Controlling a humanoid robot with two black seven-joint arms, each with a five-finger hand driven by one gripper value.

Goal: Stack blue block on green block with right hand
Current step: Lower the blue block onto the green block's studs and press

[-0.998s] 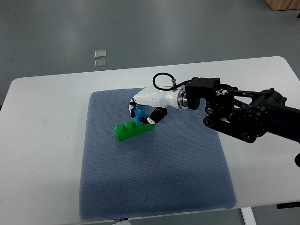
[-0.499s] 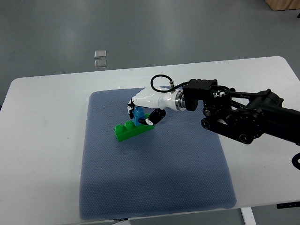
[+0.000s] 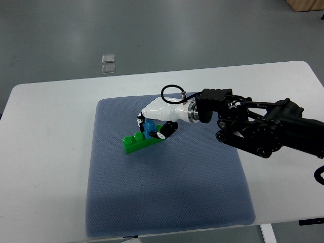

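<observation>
A long green block (image 3: 135,142) lies slanted on the blue-grey mat (image 3: 167,197), left of the middle. The small blue block (image 3: 150,126) sits on the green block's right half, held between the fingers of my right hand (image 3: 152,126). That white hand with black fingertips reaches in from the right on a black arm (image 3: 263,129). Its fingers curl around the blue block and hide only its edges. The left arm does not show.
The mat covers the middle of a white table (image 3: 45,152). Two small clear squares (image 3: 108,63) lie on the grey floor beyond the table's far edge. A wooden corner (image 3: 305,4) shows at the top right.
My right hand has shifted slightly left and down with the blue block, and the green block has slid a little left with it.
</observation>
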